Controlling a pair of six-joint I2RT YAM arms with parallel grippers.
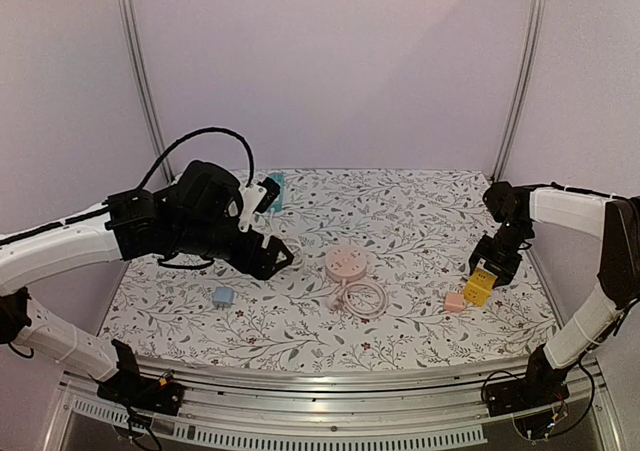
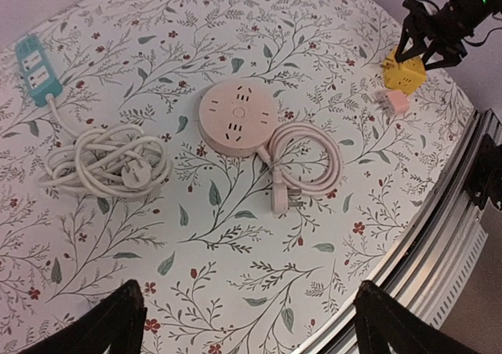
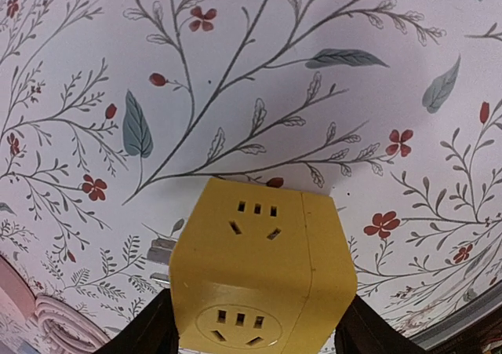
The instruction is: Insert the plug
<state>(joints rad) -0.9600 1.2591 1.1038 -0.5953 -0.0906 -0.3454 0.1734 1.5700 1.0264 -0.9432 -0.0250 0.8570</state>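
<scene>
My right gripper (image 1: 487, 274) is shut on a yellow cube socket (image 1: 478, 289), its fingers flanking both sides low over the table at the right; the right wrist view shows the cube (image 3: 263, 268) with socket faces up and forward. A small pink plug adapter (image 1: 455, 301) lies just left of it, prongs (image 3: 161, 249) showing. My left gripper (image 1: 277, 257) is open and empty above the table left of centre; the left wrist view shows its fingertips (image 2: 102, 326) wide apart. A round pink power strip (image 2: 236, 117) lies ahead with its coiled cord and plug (image 2: 280, 201).
A teal power strip (image 2: 35, 70) with a coiled white cord (image 2: 106, 162) lies at the back left. A small blue adapter (image 1: 222, 296) sits at the front left. The table's metal front edge (image 1: 320, 376) runs along the near side.
</scene>
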